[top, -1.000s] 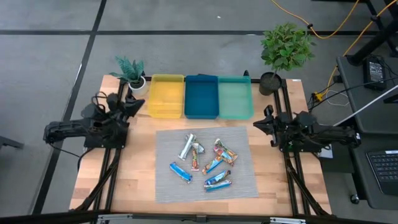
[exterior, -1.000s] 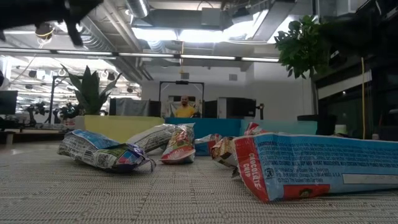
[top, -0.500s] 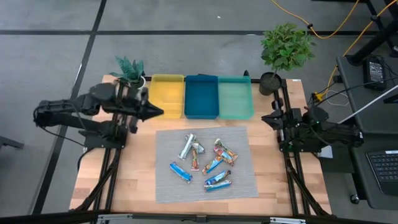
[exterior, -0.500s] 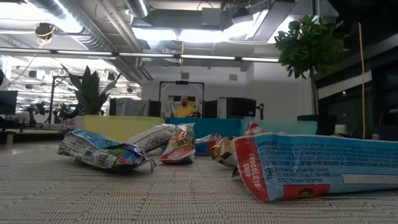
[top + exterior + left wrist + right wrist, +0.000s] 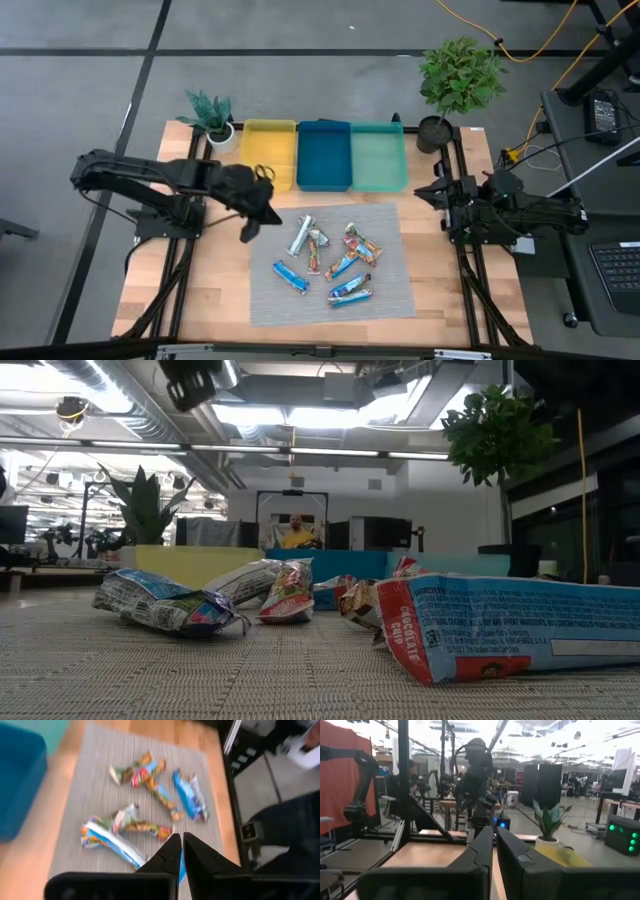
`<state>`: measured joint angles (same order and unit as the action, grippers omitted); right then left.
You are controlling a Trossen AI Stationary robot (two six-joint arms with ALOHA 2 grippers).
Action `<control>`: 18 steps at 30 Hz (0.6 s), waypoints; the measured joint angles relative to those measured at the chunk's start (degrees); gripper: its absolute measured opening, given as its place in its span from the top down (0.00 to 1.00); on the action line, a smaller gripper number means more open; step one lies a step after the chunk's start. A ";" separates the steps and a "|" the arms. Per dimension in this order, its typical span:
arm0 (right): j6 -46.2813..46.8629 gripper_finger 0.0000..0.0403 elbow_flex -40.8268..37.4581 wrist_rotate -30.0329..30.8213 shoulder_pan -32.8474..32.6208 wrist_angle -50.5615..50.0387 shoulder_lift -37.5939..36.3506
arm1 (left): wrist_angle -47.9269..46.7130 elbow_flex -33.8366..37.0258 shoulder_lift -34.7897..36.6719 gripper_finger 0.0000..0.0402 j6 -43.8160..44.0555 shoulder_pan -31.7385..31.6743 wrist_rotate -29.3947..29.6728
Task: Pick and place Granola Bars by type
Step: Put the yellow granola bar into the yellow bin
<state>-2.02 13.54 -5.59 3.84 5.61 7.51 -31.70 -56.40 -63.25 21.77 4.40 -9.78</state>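
- The left arm reaches from its base at the left edge of the tabletop (image 5: 200,300) toward the middle, bent at the elbow, with its wrist tipped downward.
- The left claw (image 5: 247,232) hangs above the left border of the grey mat (image 5: 390,300), its two fingers (image 5: 167,856) pressed together with nothing between them (the left wrist view shows them as one narrow dark wedge).
- From the left wrist view, that claw points down at the Granola Bars (image 5: 145,795), which lie ahead of it and untouched.
- The Granola Bars (image 5: 328,257) sit loosely clustered near the middle of the mat: a silver one toward the far left of the cluster, three blue ones on the near side, and red-orange multicoloured ones between and to the right.
- In the low view, the bars rest flat on the woven mat, with a blue wrapper (image 5: 520,625) closest to the camera.
- The right arm lies folded low over its base at the right edge of the tabletop.
- The right claw (image 5: 422,193) points left, level with the near edge of the trays, closed and empty (its fingers (image 5: 482,850) meet in the right wrist view).
- Three trays stand in a row at the far side: yellow tray (image 5: 266,172), blue tray (image 5: 324,172), teal tray (image 5: 379,172), each touching its neighbour.
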 joint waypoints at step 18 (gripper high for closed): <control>0.08 0.93 0.00 0.00 0.00 -0.81 0.00 | 0.26 0.04 -15.91 0.63 7.04 1.25 7.17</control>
<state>-1.95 13.54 -5.58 3.84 4.80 7.51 -31.44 -56.36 -79.16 28.81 5.65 -2.61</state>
